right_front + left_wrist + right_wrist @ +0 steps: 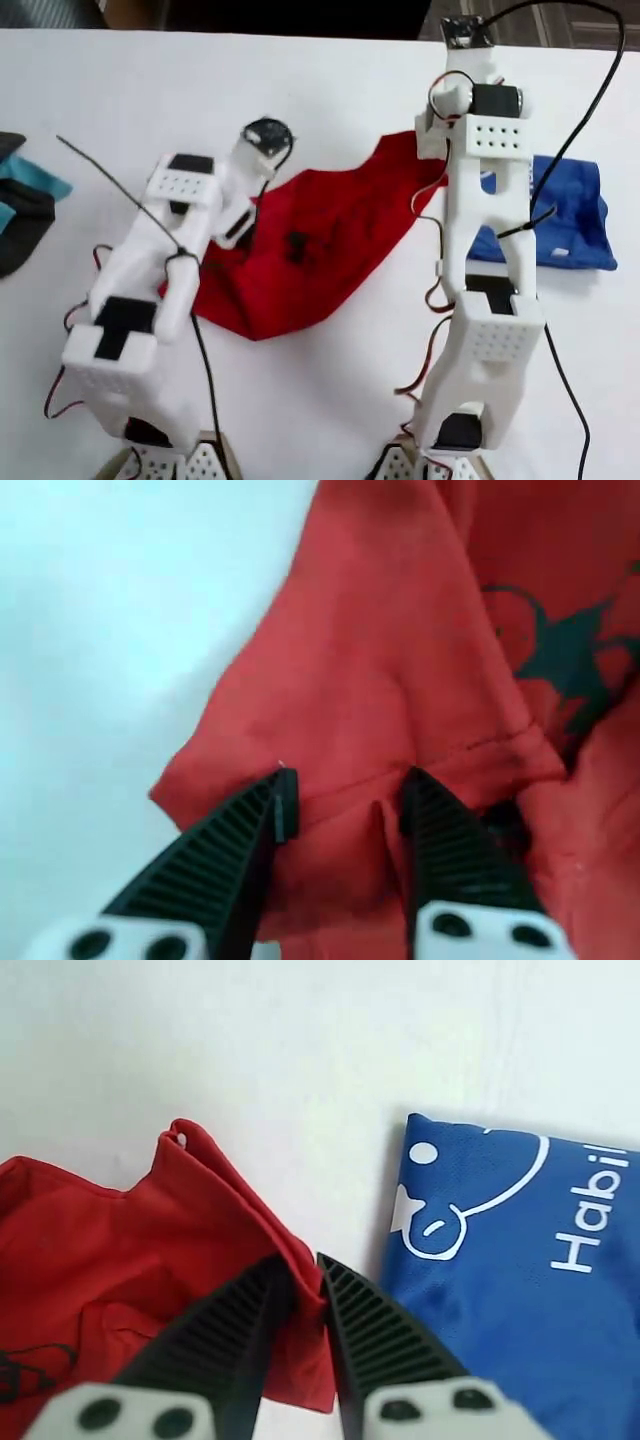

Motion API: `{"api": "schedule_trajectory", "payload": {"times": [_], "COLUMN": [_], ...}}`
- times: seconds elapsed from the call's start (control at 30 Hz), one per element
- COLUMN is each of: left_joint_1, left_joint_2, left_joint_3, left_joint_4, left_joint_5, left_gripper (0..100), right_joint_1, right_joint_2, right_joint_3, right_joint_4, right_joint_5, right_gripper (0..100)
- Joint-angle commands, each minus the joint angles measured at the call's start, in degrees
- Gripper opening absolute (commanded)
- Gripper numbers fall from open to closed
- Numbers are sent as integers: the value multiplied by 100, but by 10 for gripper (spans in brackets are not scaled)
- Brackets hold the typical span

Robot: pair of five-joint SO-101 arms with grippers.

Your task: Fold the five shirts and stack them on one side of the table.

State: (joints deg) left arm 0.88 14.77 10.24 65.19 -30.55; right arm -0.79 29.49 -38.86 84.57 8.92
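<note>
Wrist views: right claw (303,1260) clamped on red shirt (120,1230) edge beside blue shirt (520,1260); left claw (345,785) apart.

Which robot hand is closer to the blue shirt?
The right. The right gripper pinches a corner of the red shirt, right beside the blue shirt; the left gripper is over the red shirt's other side, farther off.

The red shirt (320,250) and blue shirt (520,1290) are soft matt cloth, the blue carrying a smooth white print, the surface (120,90) is smooth matt white, and the left pincer (345,795) and right pincer (305,1275) have ribbed matt black plastic jaws.
</note>
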Motion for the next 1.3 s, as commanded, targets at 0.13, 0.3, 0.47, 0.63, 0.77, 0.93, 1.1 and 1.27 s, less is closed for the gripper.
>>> {"api": "schedule_trajectory", "payload": {"times": [0.13, 0.3, 0.47, 0.63, 0.77, 0.93, 1.1, 1.27], "left_joint_1": [193, 316, 659, 1327, 1714, 2066, 2040, 1451], "left_joint_2": [53, -185, -1257, -2391, -3077, -3640, -4105, -4484], "left_joint_3": [-470, -743, -831, -760, -22, 1086, 1464, 1103], "left_joint_4": [1644, 2391, 3042, 3701, 3648, 3349, 3174, 2778], "left_joint_5": [-316, -325, -316, -264, -299, -281, -299, -510], "left_gripper": [31, 26, 26, 26, 26, 28, 124, 158], "right_joint_1": [75, 75, 75, 75, 75, 75, 75, 75], "right_joint_2": [-48, -48, -48, -48, -48, -48, -40, -40], "right_joint_3": [-273, -273, -273, -273, -273, -273, -273, -273], "right_joint_4": [-84, -92, -92, -92, -92, -92, -92, -92], "right_joint_5": [35, 35, 35, 35, 35, 35, 35, 35], "right_gripper": [20, 20, 20, 20, 20, 20, 20, 20]}}
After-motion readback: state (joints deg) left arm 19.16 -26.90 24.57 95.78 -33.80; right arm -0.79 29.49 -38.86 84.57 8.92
